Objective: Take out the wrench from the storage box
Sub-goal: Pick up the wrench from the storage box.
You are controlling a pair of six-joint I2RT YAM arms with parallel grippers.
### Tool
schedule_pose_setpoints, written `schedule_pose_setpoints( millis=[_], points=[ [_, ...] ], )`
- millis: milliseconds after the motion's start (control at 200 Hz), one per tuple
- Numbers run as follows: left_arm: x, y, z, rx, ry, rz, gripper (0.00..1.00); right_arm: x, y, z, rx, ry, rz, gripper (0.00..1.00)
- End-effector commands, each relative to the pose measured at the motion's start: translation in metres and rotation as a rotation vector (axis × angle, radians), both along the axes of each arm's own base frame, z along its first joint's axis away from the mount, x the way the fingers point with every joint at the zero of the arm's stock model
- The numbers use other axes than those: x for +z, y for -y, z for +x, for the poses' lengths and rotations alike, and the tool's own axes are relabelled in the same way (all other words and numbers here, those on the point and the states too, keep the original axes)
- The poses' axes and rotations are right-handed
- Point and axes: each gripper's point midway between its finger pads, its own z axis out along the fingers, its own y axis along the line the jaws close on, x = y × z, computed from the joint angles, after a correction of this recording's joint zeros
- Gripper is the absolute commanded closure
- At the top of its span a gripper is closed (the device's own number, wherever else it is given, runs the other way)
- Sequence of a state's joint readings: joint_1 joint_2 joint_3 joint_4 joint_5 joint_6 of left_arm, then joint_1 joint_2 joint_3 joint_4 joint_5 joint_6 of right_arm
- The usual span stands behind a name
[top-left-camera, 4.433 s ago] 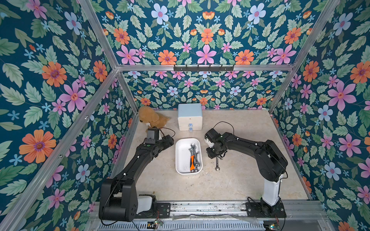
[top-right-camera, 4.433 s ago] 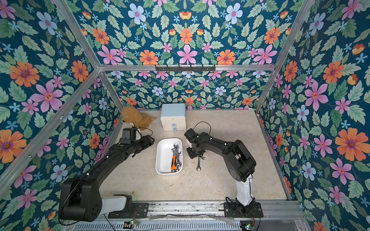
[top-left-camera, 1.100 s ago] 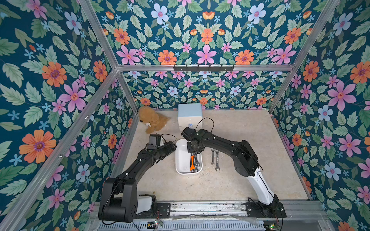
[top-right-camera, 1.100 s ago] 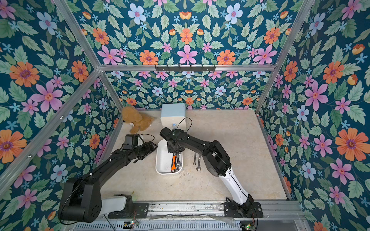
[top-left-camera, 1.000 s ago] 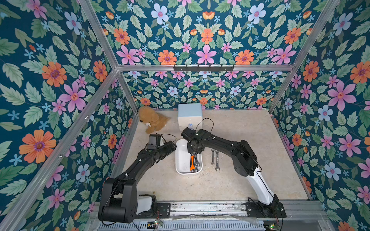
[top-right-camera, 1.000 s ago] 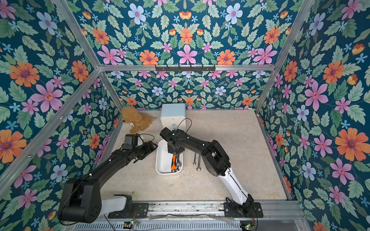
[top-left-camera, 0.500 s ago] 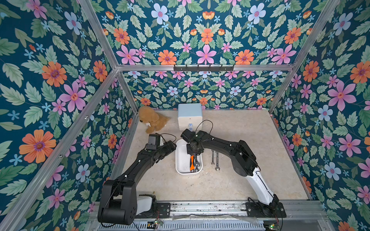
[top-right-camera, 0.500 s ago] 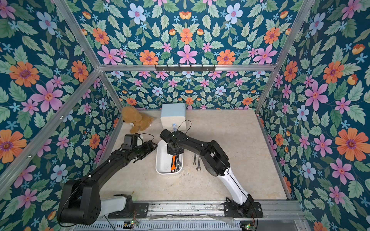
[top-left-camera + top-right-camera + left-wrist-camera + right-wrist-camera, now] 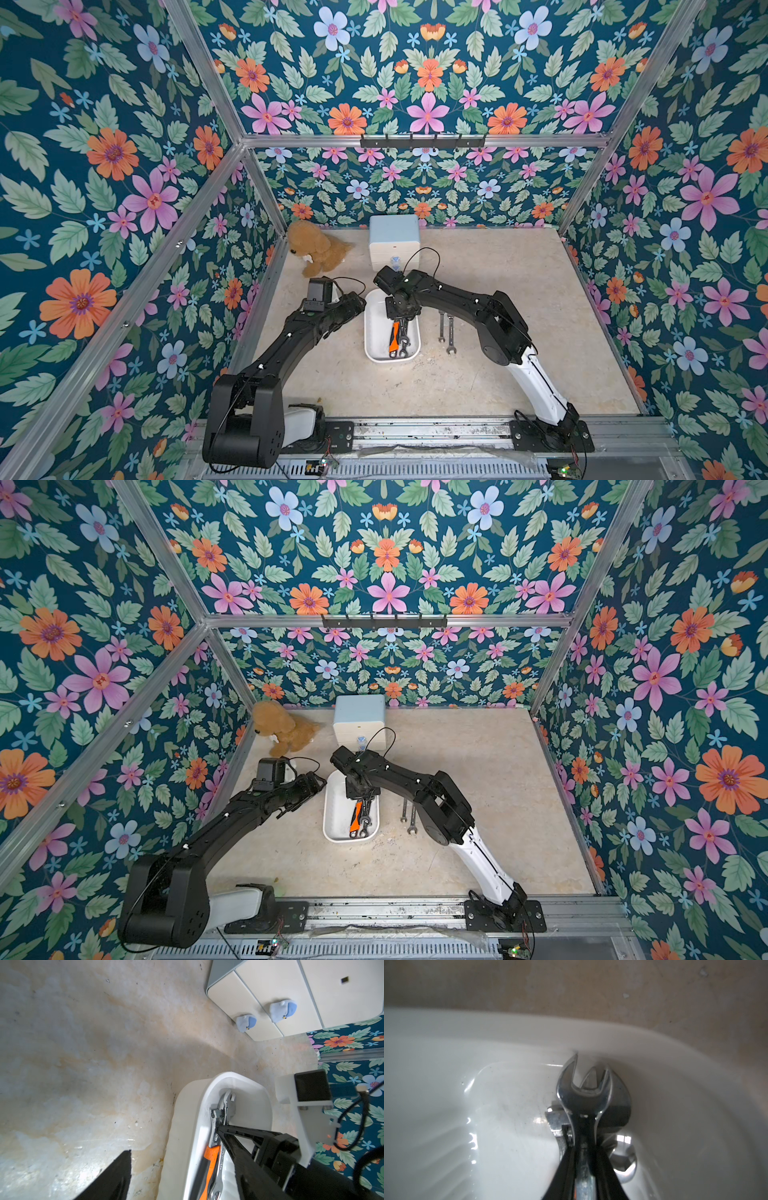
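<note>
Looks partway done: two loose wrenches [image 9: 441, 326] at 3 o'clock of the storage box [image 9: 375, 337], right gripper [image 9: 584, 1147] clamped on a wrench [image 9: 583, 1093] inside its 12 o'clock end, not out yet, left gripper [image 9: 359, 305] spread open at 10 o'clock.

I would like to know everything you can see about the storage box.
The storage box is a shallow white tray of glossy plastic, rectangular with rounded corners and a raised rim. It lies flat on the table, in front of the cabinet. Inside lie wrenches, one orange-handled; the right tool reaches into its far end, shut on a silver wrench.
</note>
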State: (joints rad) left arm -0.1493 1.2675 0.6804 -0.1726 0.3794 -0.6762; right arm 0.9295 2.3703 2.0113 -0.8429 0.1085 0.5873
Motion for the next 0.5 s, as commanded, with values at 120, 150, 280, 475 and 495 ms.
schedule_pose_setpoints(
  millis=[120, 150, 280, 475, 495],
  points=[
    [0.003, -0.002, 0.003, 0.005, 0.017, 0.011, 0.19, -0.01, 0.005, -0.003, 0.022, -0.005, -0.044, 0.83],
    [0.003, -0.002, 0.003, 0.005, 0.017, 0.011, 0.19, -0.013, 0.005, -0.005, 0.025, -0.014, -0.041, 0.83],
    [0.003, -0.002, 0.002, 0.005, 0.016, 0.011, 0.19, -0.024, 0.003, -0.01, 0.021, -0.049, -0.026, 0.74],
    [0.003, -0.002, 0.002, 0.005, 0.018, 0.013, 0.19, -0.034, 0.005, -0.011, 0.003, -0.081, 0.002, 0.69],
    [0.003, -0.002, 0.002, 0.005, 0.016, 0.013, 0.19, -0.035, 0.006, -0.011, 0.002, -0.081, 0.0, 0.7]
  ],
)
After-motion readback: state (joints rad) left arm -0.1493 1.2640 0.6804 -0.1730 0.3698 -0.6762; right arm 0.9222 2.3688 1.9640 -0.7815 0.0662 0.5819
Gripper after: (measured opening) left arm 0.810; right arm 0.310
